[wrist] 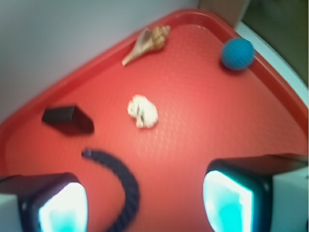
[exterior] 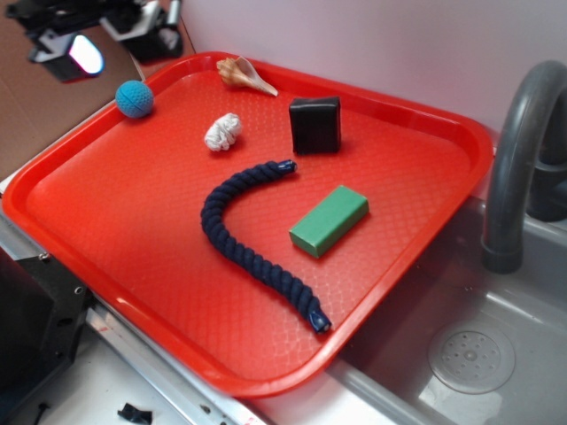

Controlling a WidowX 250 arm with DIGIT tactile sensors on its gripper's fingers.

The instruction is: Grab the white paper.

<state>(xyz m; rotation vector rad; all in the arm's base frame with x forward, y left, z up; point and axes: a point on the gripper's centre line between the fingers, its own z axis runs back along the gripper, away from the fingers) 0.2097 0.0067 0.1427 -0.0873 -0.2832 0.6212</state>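
Fingers (wrist: pixel 63 203) spread wide, nothing between them; two dark pads with glowing faces at the near edge of the wrist view, left and right, navy rope on the tray in the gap. Gripper (wrist: pixel 145 205) high and well short of the target; in the exterior view only its lit end (exterior: pixel 75 53) visible at far left, beyond the tray corner.

White paper (wrist: pixel 142 111) ahead of the gap, slightly left of centre, lying free on the red tray (wrist: pixel 203 140). Nothing touching it. Small lumpy wad, oval, creased folds (exterior: pixel 223 132).

Handling, as judgement: very light, soft, crushable, not fragile. Likely to skid on the textured tray if nudged from one side only. Likely enough friction from the creases for a firm pinch. Best hold across the short axis of the oval, pads centred on the bulk, low enough to catch the widest part. Closing fully acceptable; some give expected.

Neighbours, outward: blue ball (exterior: pixel 135 98) far left by the rim, apart from the wad. Seashell (exterior: pixel 245 75) at the far rim, tan and pointed, not to be confused. Black block (exterior: pixel 315 124) to the right, clear gap between. Navy rope (exterior: pixel 252 239) curving nearer, its far end (wrist: pixel 89 154) near but not touching. Green block (exterior: pixel 329 220) further right. Sink (exterior: pixel 469 354) and grey faucet (exterior: pixel 518 150) beyond the tray's right edge.

Clear approach from above.
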